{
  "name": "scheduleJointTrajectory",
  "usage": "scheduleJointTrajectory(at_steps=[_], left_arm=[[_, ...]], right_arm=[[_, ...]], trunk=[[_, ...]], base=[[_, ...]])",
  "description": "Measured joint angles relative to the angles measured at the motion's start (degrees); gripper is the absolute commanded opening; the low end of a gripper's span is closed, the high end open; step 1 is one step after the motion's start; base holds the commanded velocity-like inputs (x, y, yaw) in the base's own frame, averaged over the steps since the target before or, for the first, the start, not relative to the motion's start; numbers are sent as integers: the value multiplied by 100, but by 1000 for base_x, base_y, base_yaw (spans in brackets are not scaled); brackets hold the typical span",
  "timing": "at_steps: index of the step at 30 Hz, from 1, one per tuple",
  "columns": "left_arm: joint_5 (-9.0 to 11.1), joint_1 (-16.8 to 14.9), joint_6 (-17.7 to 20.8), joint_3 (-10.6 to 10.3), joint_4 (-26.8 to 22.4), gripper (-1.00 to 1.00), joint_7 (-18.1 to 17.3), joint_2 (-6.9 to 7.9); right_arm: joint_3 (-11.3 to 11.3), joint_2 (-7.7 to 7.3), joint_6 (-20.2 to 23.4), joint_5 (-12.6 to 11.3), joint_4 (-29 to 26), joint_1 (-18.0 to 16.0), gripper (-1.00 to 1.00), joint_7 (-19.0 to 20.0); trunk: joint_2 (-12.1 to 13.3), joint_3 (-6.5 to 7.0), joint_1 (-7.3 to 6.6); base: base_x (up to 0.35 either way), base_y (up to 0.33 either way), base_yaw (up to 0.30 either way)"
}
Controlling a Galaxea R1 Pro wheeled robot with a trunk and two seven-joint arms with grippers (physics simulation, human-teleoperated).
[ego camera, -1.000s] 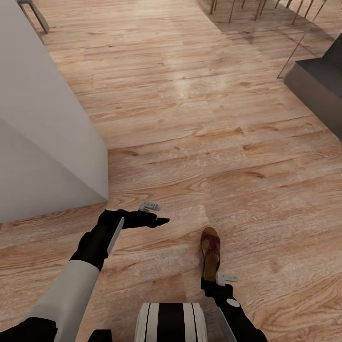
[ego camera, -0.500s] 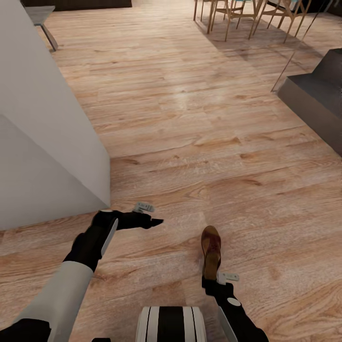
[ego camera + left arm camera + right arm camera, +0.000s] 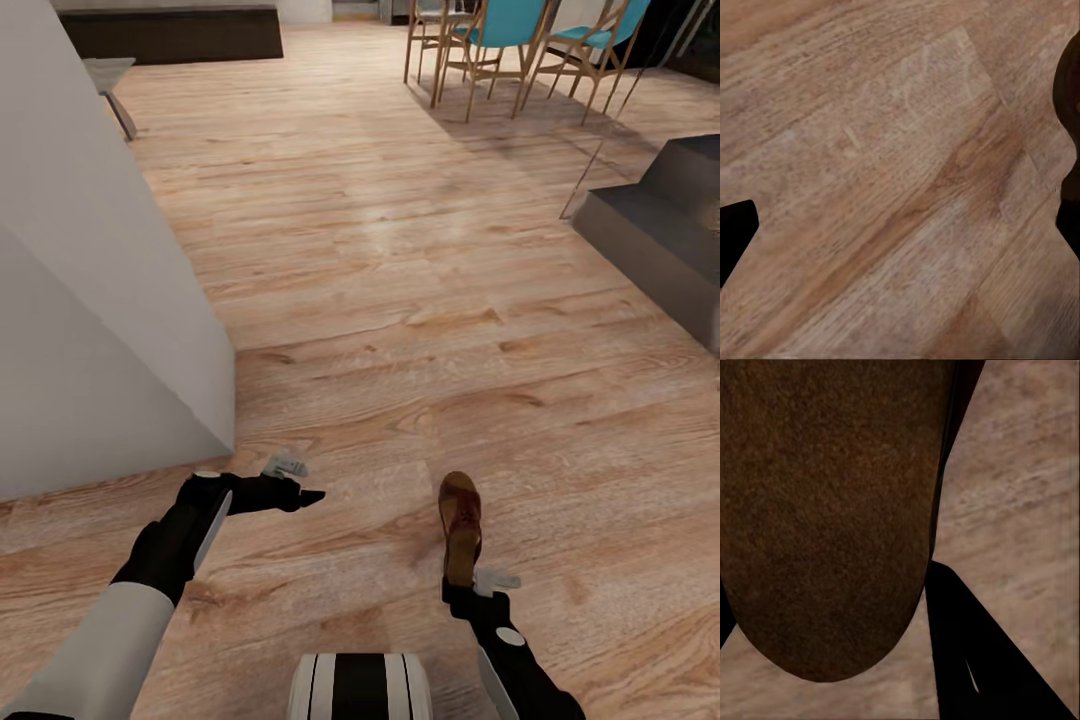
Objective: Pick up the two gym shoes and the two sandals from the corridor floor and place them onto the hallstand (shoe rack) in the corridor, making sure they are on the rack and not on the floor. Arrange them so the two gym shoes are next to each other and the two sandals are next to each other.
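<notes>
Over a light brown wood-plank laminate floor (image 3: 420, 290) with visible grain, the robot's right gripper (image 3: 462, 590) holds a dark brown leather slip-on sandal (image 3: 461, 525) by its heel end, the shoe pointing forward and away from the robot's trunk, above the boards. From the right wrist camera, the sandal's grainy brown leather (image 3: 825, 510) looms close, with one black finger (image 3: 975, 652) running along its edge and the planks (image 3: 1020, 487) behind; the fingers are closed on the shoe. The left gripper (image 3: 305, 496) reaches out over bare floor at the head view's left, its black tip narrowing to a point; whether its fingers are apart or together cannot be told from there. The left wrist camera looks down on wood grain (image 3: 885, 195), with dark finger shapes (image 3: 733, 229) at opposite edges of the picture, well apart, and nothing between them. A tall pale grey wall corner (image 3: 90, 300) stands just ahead of the left arm. Farther off, wooden chairs with turquoise seats (image 3: 500, 40) stand on the same floor, a dark grey stepped block (image 3: 660, 230) sits to the right, and a long dark low bench (image 3: 170, 32) runs along the far side.
</notes>
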Motion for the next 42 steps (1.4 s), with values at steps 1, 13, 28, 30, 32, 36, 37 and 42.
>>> scheduleJointTrajectory(at_steps=[1, 13, 28, 30, 32, 36, 37, 42], left_arm=[[1, 14, -9, 2, 2, 100, 4, 22], [-1, 232, -149, 79, 34, 100, 98, 118], [35, 883, -1949, 133, 1043, 100, 1000, 109], [37, 941, -2190, 175, 1197, 100, 1138, 107], [39, 1053, -2685, 281, 1525, 100, 1440, 101], [59, 1389, -4116, 415, 2482, 100, 2234, 96], [114, 1522, -4649, 422, 2859, 100, 2676, 83], [382, 1831, -5412, 437, 3369, 100, 3214, 97]], right_arm=[[6, -51, -9, -3, 0, 1, -100, 2], [21, -527, -35, 8, 26, 3, -100, 37], [27, -899, -1151, 13, 1095, 30, -100, 45], [28, -948, -1401, 11, 1348, 31, -100, 46], [28, -1008, -1904, 5, 1803, 32, -100, 50], [39, -1061, -2697, 3, 2647, 34, -100, 55], [35, -1058, -2749, 0, 2830, 33, -100, 57], [42, -1039, -2860, 3, 2961, 30, -100, 58]], trunk=[[1, 25, -3], [17, 358, -34], [37, 785, -72], [40, 842, -77], [43, 899, -82], [48, 1011, -92], [50, 1040, -95], [56, 1184, -108]], base=[[0, 0, -119], [0, 0, -188], [0, 0, -223], [0, 0, -224], [0, 0, -224], [0, 0, -224], [0, 0, -224], [0, 0, -224]])
